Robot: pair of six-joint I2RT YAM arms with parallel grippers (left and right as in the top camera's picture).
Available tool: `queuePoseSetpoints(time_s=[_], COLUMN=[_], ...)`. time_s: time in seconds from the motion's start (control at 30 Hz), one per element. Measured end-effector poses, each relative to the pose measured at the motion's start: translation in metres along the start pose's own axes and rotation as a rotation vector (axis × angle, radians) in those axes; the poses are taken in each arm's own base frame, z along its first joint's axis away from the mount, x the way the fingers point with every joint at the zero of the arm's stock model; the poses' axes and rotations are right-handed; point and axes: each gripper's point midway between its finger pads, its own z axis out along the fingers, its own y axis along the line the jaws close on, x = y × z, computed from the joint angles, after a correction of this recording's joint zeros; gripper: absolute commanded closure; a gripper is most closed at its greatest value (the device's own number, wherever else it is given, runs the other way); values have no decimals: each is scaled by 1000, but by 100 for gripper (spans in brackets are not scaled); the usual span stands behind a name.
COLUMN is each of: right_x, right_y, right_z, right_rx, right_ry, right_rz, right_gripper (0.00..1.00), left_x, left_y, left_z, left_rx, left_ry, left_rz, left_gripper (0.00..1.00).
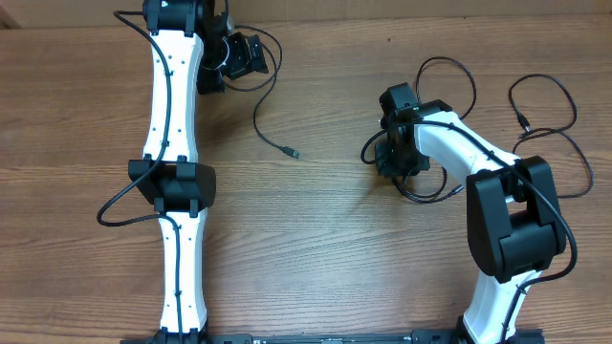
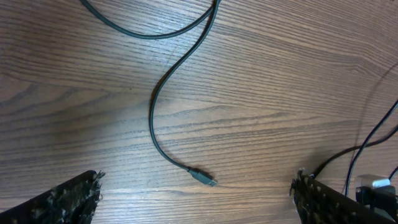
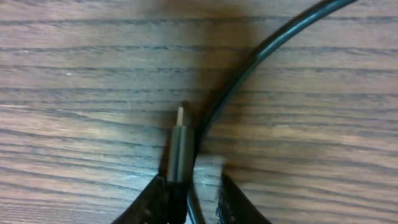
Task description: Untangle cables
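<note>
From overhead, the left claw [image 1: 236,57] sits at the far end of the worktop [image 1: 316,248], released and holding nothing. One cable [image 1: 258,119] trails away from beside it and ends at a plug [image 1: 294,153] lying well apart from both claws, in the gap between them. The right claw [image 1: 393,158] points down into the remaining cables [image 1: 449,72], whose loops lie behind it, beyond it to the right, and under it.

The left wrist view shows both fingers [image 2: 71,199] spread to the corners of the picture with bare wood between them. The single cable's plug [image 2: 204,177] lies just ahead of the open claw, about midway between the fingertips, and the cord curves away from there. It is not touched.

In the right wrist view, a second plug [image 3: 180,149] stands just ahead of the fingertips [image 3: 155,199], its barrel running back between them. Another strand [image 3: 249,68] passes beside it and arcs off to the upper right. The jaws stand narrowly apart, and I cannot tell whether they pinch the plug or have let go of it.

The step in hand looks like working one plug end out of the right-hand tangle. One cable already lies free. The next move likely calls for a firm hold on that plug, then a slow pull away from the loops so the neighbouring strand is not dragged along.
</note>
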Motion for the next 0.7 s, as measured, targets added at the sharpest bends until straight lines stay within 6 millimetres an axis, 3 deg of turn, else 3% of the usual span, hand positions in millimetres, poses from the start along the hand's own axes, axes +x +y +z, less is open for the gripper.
queuePoseSetpoints(time_s=[0.23,0.5,0.6,0.7], right_x=[1,12,-7,-48], right_y=[3,7,17,27], right_z=[2,-4,-21,-56], right_rx=[-29,-71,-144,-228], right_ry=[-53,10,-29,-140], right_rz=[13,23,32,36], right_gripper=[96,96,96,96], left_x=[0,0,0,0], left_y=[0,0,0,0], left_z=[0,0,0,0], left_rx=[0,0,0,0], left_ry=[0,0,0,0], left_rz=[0,0,0,0], left_gripper=[0,0,0,0])
